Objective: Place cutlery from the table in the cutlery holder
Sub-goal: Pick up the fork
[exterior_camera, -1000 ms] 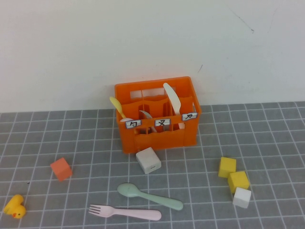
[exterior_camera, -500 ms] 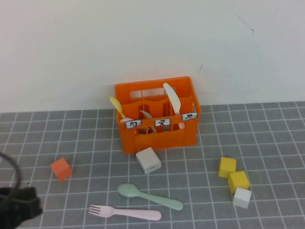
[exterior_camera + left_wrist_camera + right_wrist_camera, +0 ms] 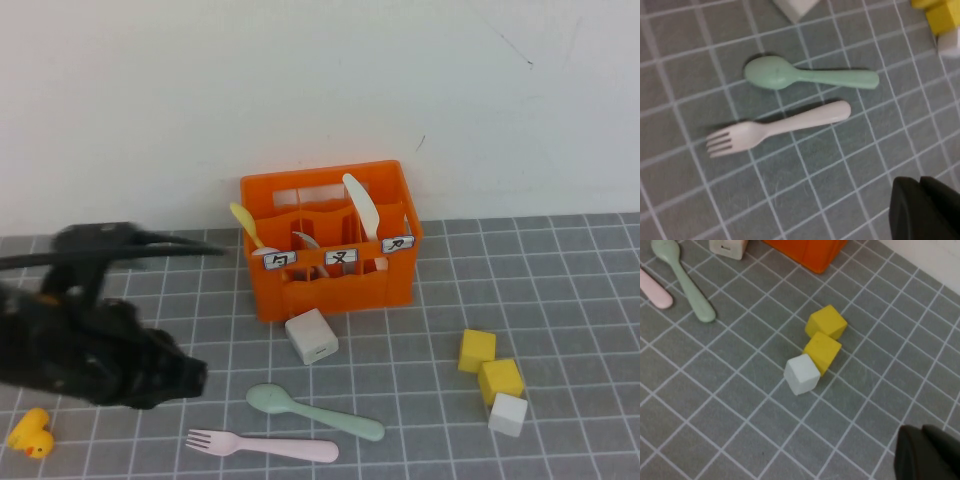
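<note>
Fingers: shut on left gripper (image 3: 185, 378), beside fork (image 3: 262, 446), and on right gripper (image 3: 927, 454). Centre over fork handle before descending.

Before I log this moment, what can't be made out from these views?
- Left gripper: motion-blurred in the high view, cut off by the frame edge in the left wrist view.
- Right gripper: outside the high view, only a dark corner in its wrist view.
- Cutlery holder: its front wall hides the lower parts of the utensils inside.
</note>
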You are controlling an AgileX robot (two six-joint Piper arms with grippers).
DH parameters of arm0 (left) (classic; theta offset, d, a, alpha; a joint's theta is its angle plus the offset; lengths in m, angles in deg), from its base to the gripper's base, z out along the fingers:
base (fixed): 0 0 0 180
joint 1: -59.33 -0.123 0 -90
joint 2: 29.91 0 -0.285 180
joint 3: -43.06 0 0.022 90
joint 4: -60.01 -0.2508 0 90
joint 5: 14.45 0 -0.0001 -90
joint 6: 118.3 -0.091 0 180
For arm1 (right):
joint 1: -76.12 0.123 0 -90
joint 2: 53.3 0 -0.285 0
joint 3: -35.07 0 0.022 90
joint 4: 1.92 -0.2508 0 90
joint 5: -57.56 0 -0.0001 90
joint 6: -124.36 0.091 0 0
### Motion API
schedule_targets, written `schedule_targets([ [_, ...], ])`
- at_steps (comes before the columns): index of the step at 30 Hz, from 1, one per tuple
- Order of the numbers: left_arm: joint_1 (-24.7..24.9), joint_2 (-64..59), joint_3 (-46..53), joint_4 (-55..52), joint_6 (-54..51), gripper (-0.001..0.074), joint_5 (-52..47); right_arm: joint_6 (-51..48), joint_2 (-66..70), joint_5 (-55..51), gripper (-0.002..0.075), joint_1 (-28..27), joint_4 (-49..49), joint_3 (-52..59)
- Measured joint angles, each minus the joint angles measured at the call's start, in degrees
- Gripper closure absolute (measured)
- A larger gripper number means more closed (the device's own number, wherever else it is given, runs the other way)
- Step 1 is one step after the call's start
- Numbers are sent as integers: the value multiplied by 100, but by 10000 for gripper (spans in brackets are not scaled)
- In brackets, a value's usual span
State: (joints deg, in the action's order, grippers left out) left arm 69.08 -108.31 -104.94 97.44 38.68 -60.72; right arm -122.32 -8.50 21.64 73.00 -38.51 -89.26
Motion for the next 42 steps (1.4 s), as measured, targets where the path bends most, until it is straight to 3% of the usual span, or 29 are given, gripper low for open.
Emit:
schedule_targets([
  [7,1655,-1122,-699,-2175,-232,707,70,-36,0,-64,727,0,-38,0],
  [11,2354,-1741,-725,-3253,-302,573,167,-83,0,-198,727,0,-63,-13],
  [15,2673,-2319,-731,-4139,-369,395,488,-213,0,-227,727,0,-189,-13],
  [20,2687,-2783,-731,-4774,-378,287,1136,-288,0,-227,727,0,-364,-13],
  [27,2687,-3290,-753,-5114,-378,273,1839,-296,0,-227,727,0,-485,-13],
  [35,2687,-3924,-1140,-5114,-378,277,1682,-296,0,-227,727,0,-507,-13],
  [42,2687,-4282,-1389,-4883,-200,414,1435,-296,0,-227,728,0,-595,-13],
])
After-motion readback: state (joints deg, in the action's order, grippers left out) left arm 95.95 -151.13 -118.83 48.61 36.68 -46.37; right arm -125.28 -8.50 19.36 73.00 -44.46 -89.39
